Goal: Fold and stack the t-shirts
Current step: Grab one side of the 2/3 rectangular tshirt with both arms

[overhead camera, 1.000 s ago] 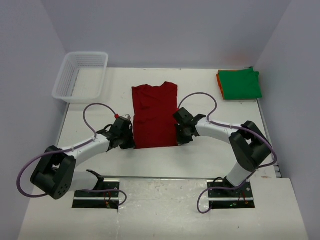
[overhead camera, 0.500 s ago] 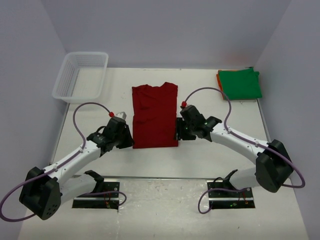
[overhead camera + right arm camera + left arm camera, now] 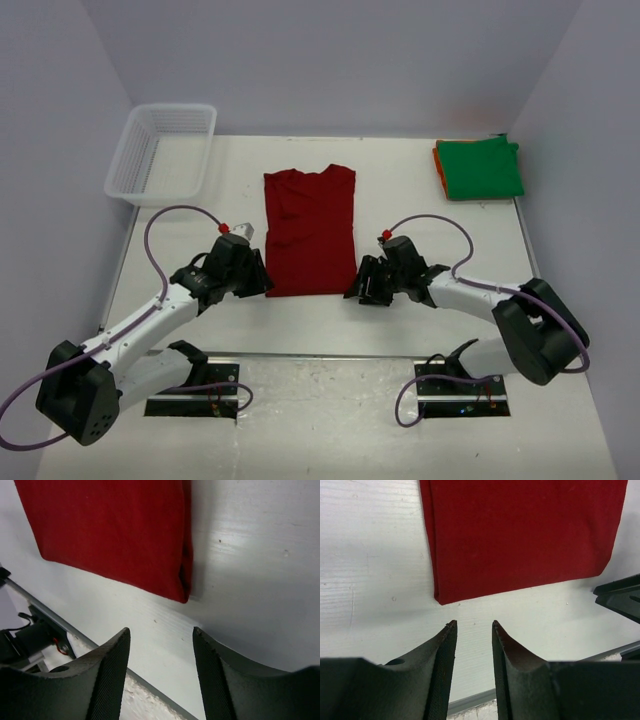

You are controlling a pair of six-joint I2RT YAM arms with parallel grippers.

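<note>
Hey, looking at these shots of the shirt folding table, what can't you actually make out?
Orange t-shirt, top view: almost wholly covered by the green t-shirt stacked on it; only a strip along its left edge shows.
Dark red t-shirt, both wrist views: the upper frame edge cuts off all but its near end.
Its sleeves, every view: not visible, probably tucked under the folded cloth.

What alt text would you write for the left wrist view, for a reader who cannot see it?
A folded dark red t-shirt lies flat on a white table, filling the upper part of the view. Just below its near corner, the left tool is open and empty, its two dark fingers not touching the shirt.
</note>
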